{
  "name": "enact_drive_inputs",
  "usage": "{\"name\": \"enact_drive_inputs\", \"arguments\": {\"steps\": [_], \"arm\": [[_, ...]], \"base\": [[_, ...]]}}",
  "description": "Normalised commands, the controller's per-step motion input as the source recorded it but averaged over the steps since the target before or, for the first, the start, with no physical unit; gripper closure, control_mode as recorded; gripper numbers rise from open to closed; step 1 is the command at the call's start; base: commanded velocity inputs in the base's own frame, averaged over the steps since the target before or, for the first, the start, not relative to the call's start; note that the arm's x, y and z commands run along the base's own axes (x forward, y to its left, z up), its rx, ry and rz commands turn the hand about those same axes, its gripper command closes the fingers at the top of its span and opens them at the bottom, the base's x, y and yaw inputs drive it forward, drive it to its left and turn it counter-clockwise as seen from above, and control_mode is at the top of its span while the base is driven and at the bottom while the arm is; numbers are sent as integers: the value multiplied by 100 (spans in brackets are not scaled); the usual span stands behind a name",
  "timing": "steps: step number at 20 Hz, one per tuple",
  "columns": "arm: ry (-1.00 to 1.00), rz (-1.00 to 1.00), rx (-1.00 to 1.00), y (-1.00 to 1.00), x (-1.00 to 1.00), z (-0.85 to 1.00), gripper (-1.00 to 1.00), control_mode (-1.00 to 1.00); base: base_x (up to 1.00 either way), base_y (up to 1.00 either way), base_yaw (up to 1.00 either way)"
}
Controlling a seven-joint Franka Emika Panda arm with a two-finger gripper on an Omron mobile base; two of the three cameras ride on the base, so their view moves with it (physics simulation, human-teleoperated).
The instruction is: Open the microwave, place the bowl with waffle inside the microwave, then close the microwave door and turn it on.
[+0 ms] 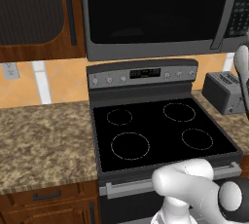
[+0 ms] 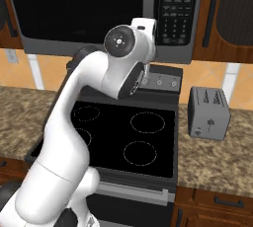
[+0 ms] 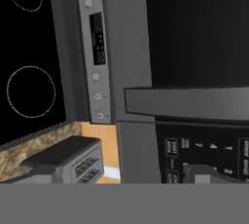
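Note:
The microwave [image 1: 155, 16] hangs over the stove, its black glass microwave door [image 3: 194, 28] shut. The long grey handle [image 1: 224, 11] slants down the door's right side, beside the button panel [image 2: 175, 14]. My wrist [image 2: 141, 28] is raised in front of that edge of the microwave. In the hand view, which is rolled sideways, the handle [image 3: 189, 102] and the button panel [image 3: 204, 150] lie just ahead of my gripper [image 3: 119, 175]. Its fingertips [image 3: 202, 172] stand wide apart with nothing between them. The bowl and the waffle are out of view.
A black-topped stove [image 1: 160, 130] with a knob panel [image 1: 143, 74] sits below the microwave. A grey toaster [image 2: 208, 112] stands on the speckled counter [image 1: 44, 145] to its right. Dark wooden cabinets [image 1: 34, 13] flank the microwave.

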Motion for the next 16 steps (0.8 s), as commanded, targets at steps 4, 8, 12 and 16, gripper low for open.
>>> {"name": "enact_drive_inputs", "arguments": {"steps": [4, 8, 12, 16], "arm": [[-31, 21, 10, -60, 44, -5, -100, -100], [-37, 15, 2, -3, 61, -12, 100, -100], [-31, 13, 0, 0, 71, 0, 100, -100], [-17, 8, 0, -1, 51, 0, 100, -100]], "base": [[0, 0, 0], [0, 0, 0], [0, 0, 0], [0, 0, 0]]}}
